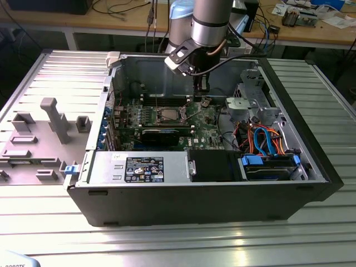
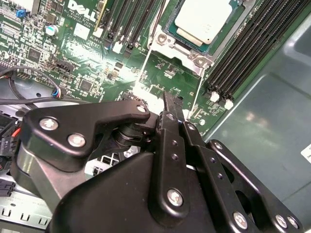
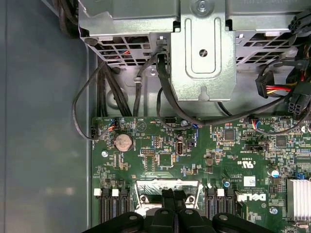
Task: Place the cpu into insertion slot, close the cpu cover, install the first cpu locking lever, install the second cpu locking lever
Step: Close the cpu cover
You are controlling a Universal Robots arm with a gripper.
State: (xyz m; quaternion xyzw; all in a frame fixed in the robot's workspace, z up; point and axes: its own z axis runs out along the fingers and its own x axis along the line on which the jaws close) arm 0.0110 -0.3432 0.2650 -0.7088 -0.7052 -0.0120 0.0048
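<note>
The cpu (image 2: 203, 18) shows its dull silver top inside the insertion slot (image 1: 167, 115) on the green board. The silver cpu cover (image 2: 190, 54) frames the chip and looks to lie flat around it. Whether the locking levers are latched I cannot tell. My gripper (image 1: 201, 88) hangs inside the open computer case, a little to the exterior view's right of the slot and above the board. In both wrist views its black fingers are pressed together with nothing between them; the gripper (image 2: 168, 98) is a short way from the slot's silver edge (image 3: 146, 187), near the gripper (image 3: 173, 193).
Long black memory slots (image 2: 243, 53) run beside the socket. A black graphics card (image 1: 160, 135) lies in front of it. A silver drive cage (image 3: 201, 48) with cable bundles (image 1: 261, 142) stands on the exterior view's right. A grey fixture tray (image 1: 39, 139) sits outside the case (image 1: 194, 206).
</note>
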